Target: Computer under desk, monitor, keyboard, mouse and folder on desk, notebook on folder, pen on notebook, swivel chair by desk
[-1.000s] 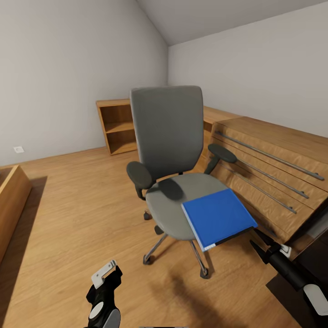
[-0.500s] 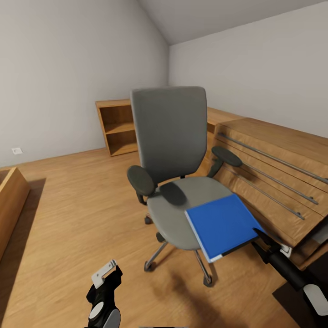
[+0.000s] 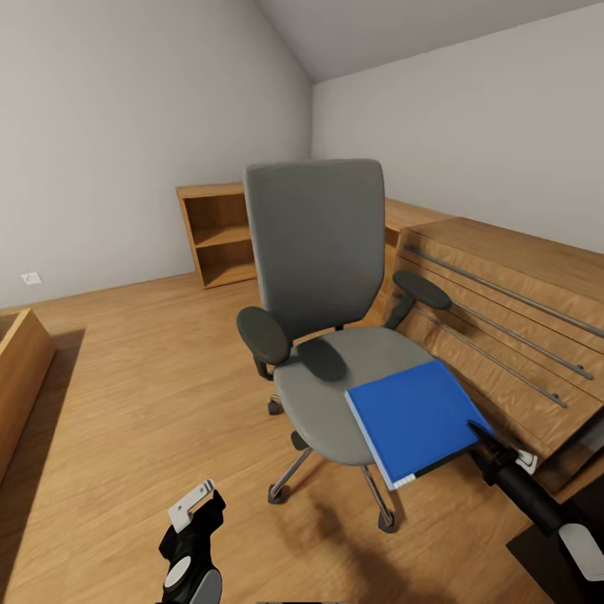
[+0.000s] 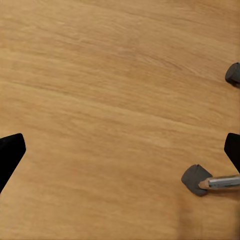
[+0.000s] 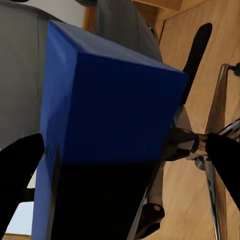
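Note:
The grey swivel chair [image 3: 317, 252] stands mid-floor, its back towards the far wall. A blue folder [image 3: 413, 417] lies on the front right of the seat and overhangs the edge. My right gripper [image 3: 480, 436] is open at the folder's near right corner. In the right wrist view the folder [image 5: 107, 115] sits close between the spread fingers [image 5: 20, 170]. My left gripper [image 3: 195, 507] hangs low over the floor, open and holding nothing. In the left wrist view, bare floorboards and a chair castor [image 4: 196, 179] lie under the left gripper [image 4: 120, 150].
A wooden drawer unit [image 3: 503, 310] with long metal handles stands right of the chair, close to its armrest [image 3: 422, 289]. An open bookshelf [image 3: 216, 235] is against the far wall. A wooden furniture edge [image 3: 17, 369] shows at the left. Wood floor [image 3: 143, 377] lies left of the chair.
The view has crept slightly nearer the chair, which looks a little larger. The right gripper's fingertips have stayed at the folder's near right corner. The left gripper is unmoved.

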`<state>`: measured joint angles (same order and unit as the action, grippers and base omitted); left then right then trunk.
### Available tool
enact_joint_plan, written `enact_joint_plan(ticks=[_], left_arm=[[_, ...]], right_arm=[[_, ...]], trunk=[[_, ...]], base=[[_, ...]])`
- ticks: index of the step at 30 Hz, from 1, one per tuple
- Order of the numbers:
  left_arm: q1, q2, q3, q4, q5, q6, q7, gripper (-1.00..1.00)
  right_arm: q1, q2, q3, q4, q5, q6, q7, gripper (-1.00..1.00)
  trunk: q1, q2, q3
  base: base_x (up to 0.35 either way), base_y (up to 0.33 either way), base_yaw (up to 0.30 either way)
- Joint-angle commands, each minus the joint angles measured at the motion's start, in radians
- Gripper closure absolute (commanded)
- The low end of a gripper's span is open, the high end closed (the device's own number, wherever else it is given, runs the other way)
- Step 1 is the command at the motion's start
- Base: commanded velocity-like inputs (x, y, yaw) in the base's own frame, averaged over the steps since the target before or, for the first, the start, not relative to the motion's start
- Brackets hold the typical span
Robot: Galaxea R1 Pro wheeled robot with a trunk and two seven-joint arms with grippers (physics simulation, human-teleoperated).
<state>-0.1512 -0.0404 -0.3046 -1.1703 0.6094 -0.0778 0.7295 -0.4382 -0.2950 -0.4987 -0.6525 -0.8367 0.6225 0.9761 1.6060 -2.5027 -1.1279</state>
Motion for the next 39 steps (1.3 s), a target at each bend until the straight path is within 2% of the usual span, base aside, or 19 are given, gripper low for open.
enact_joint_plan(ticks=[1,10,20,23,33,39], left_arm=[[-0.001,0.0,-0.002,0.0,0.01,-0.008,0.004,-1.0],[-0.001,0.0,-0.004,0.027,0.006,-0.009,0.004,-1.0],[-0.001,-0.001,-0.005,0.028,0.004,-0.01,0.002,-1.0],[-0.001,-0.002,-0.006,0.028,0.004,-0.009,0.004,-1.0],[-0.001,-0.002,-0.007,0.027,0.004,-0.007,0.002,-1.0],[-0.001,-0.002,-0.009,0.029,0.006,-0.007,0.002,-1.0]], right_arm=[[0.0,0.0,-0.001,0.001,-0.004,0.006,0.001,1.0],[-0.001,-0.001,-0.001,-0.001,-0.004,0.006,0.003,1.0],[-0.001,-0.002,-0.001,-0.009,0.002,0.005,0.002,1.0],[0.0,-0.003,-0.002,-0.017,0.032,0.005,0.003,1.0],[0.001,-0.008,-0.001,-0.084,0.062,0.005,0.007,1.0],[0.001,-0.001,-0.001,-0.135,0.073,0.014,-0.01,1.0]], trunk=[[0.0,0.0,-0.001],[0.0,0.0,-0.001],[-0.005,0.002,0.038],[-0.006,0.003,0.049],[-0.045,0.073,0.081],[-0.068,0.115,0.1]], base=[[0.0,0.0,0.0],[0.0,0.0,0.0],[0.0,0.0,0.0],[0.0,0.0,0.0],[0.0,0.0,0.0],[0.0,0.0,0.0]])
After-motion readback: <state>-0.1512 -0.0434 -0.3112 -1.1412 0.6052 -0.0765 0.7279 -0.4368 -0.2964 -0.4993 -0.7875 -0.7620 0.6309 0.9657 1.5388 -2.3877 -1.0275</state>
